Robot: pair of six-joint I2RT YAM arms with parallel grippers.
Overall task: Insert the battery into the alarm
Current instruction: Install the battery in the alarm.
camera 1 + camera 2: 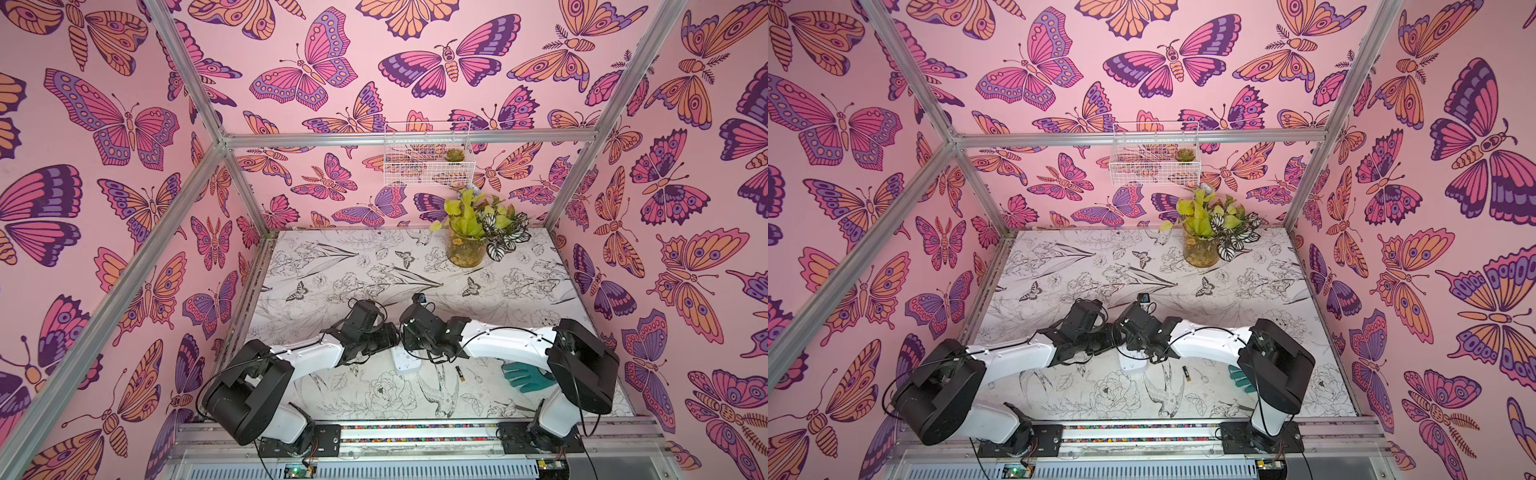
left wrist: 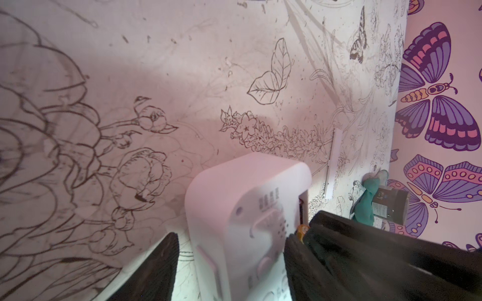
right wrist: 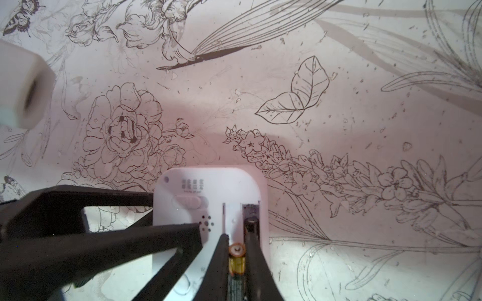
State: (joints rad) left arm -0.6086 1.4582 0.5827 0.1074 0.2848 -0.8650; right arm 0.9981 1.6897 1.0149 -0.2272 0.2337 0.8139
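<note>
White plastic was seen between the two wrists in both top views. The alarm [image 1: 404, 360] [image 1: 1133, 362] was laid back-up on the printed table [image 1: 374, 266], toward its front edge, and was largely covered by the arms. In the right wrist view its back [image 3: 208, 190] was shown with a slider, a cluster of small holes and a dark open slot [image 3: 249, 208] along one side.

The right gripper [image 3: 238, 242] was closed on the battery [image 3: 236, 258]. The black-and-gold cell was pinched lengthwise between the two fingers [image 3: 257, 268]. Its copper-coloured end was exposed and held over the alarm's back, just beside the slot and not seated in it. One fingertip was laid over the slot; whether the slot was touched could not be told.

The left gripper [image 2: 230, 235] was spread wide, with the alarm's body [image 2: 242, 208] taken between its fingers [image 2: 156, 268]. A strip of table could be seen between that finger and the alarm's side, so no squeeze was shown there. At the opposite finger, contact could not be made out, since the edge was blurred.

A second battery [image 1: 460, 371] was lying loose on the table, near the alarm but apart from it, on the right arm's side. A teal glove [image 1: 524, 376] was spread farther along that side, partly hidden under the right arm.
</note>
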